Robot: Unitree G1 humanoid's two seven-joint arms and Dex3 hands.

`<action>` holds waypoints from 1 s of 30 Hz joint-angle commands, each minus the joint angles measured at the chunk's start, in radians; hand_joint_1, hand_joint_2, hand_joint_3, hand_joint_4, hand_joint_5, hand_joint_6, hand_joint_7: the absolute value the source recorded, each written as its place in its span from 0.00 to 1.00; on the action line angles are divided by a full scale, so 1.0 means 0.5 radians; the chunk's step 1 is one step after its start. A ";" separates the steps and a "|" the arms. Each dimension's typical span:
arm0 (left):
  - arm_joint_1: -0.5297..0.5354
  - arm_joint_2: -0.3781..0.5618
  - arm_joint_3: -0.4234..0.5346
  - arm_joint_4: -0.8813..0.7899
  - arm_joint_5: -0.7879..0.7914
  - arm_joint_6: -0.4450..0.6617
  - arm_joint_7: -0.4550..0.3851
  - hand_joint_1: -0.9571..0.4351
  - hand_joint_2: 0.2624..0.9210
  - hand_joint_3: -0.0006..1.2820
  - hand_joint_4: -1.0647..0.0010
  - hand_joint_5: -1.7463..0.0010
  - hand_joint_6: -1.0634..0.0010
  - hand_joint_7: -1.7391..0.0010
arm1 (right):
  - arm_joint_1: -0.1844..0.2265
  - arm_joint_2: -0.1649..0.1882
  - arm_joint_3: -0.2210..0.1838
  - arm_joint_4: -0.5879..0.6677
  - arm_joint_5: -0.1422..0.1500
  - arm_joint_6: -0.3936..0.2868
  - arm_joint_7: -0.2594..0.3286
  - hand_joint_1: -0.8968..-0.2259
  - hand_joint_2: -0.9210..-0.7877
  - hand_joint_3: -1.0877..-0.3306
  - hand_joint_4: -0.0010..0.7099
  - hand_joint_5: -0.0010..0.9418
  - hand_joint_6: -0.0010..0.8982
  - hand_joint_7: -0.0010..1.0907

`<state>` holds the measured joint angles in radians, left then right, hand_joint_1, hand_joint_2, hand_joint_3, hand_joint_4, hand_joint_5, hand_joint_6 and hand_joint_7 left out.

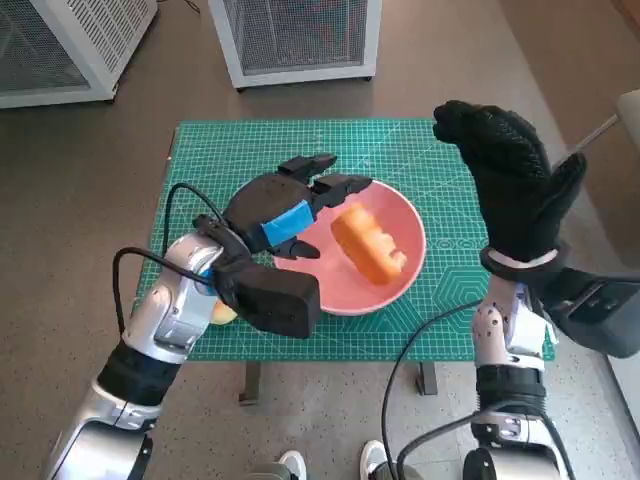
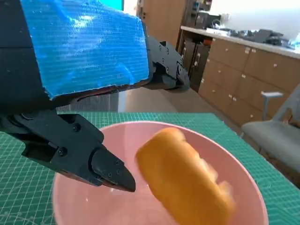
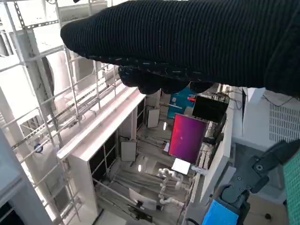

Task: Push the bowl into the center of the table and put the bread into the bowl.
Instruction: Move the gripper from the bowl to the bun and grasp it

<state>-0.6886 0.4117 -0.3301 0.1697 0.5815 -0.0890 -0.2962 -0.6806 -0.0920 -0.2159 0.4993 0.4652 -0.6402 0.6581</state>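
Note:
A pink bowl [image 1: 400, 285] sits on the green cutting mat [image 1: 210, 160], at about the mat's middle. An orange-brown bread roll [image 1: 367, 244] is dropping into it; the left wrist view shows the roll [image 2: 185, 180] tilted over the bowl [image 2: 248, 194]. My left hand [image 1: 290, 210] hovers over the bowl's left rim with its fingers apart and nothing in them, close to the bread but apart from it. My right hand [image 1: 510, 180] is raised above the table's right side, fingers spread, holding nothing.
Two white mesh-sided cabinets [image 1: 295, 40] stand on the floor beyond the table. A small yellowish object [image 1: 224, 313] peeks out under my left wrist. A grey chair [image 2: 276, 136] stands at the right. Shoes [image 1: 292, 465] show below the table's near edge.

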 commanded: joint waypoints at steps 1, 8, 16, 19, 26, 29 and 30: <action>0.058 0.036 0.070 -0.113 -0.058 -0.020 -0.014 0.51 0.82 0.00 0.95 1.00 0.77 0.96 | 0.054 0.008 0.006 -0.003 -0.030 -0.006 -0.019 0.48 0.00 0.69 0.41 0.00 0.03 0.53; 0.249 0.211 0.313 -0.475 -0.223 -0.029 -0.117 0.51 0.81 0.00 0.96 0.99 0.76 0.97 | 0.075 0.018 0.019 -0.023 -0.042 -0.013 -0.038 0.49 0.00 0.69 0.41 0.00 0.03 0.53; 0.489 0.439 0.648 -0.958 -0.414 0.236 -0.389 0.54 0.78 0.00 0.94 0.99 0.73 0.96 | 0.096 0.012 0.021 -0.042 -0.034 -0.010 -0.041 0.49 0.00 0.69 0.41 0.00 0.03 0.53; 0.595 0.531 0.745 -1.116 -0.384 0.387 -0.477 0.56 0.75 0.00 0.94 0.99 0.73 0.96 | 0.099 0.015 0.024 -0.046 -0.035 -0.005 -0.046 0.49 0.00 0.69 0.41 0.00 0.03 0.53; 0.823 0.675 0.873 -1.260 -0.341 0.513 -0.560 0.59 0.67 0.00 0.96 1.00 0.74 0.97 | 0.107 0.018 0.036 -0.078 -0.030 0.025 -0.064 0.49 0.00 0.69 0.41 0.00 0.03 0.53; 0.901 0.717 0.887 -1.277 -0.345 0.544 -0.598 0.59 0.66 0.00 0.97 1.00 0.75 0.98 | 0.103 0.016 0.038 -0.081 -0.028 0.036 -0.068 0.49 0.00 0.69 0.41 0.00 0.03 0.53; 0.917 0.728 0.887 -1.282 -0.347 0.556 -0.612 0.59 0.66 0.00 0.97 1.00 0.76 0.98 | 0.103 0.015 0.039 -0.082 -0.027 0.039 -0.069 0.49 0.00 0.69 0.41 0.00 0.03 0.53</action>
<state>-0.2581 0.7540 0.1086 -0.4495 0.4087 0.1736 -0.5788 -0.6509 -0.0869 -0.1987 0.4605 0.4632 -0.6365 0.6316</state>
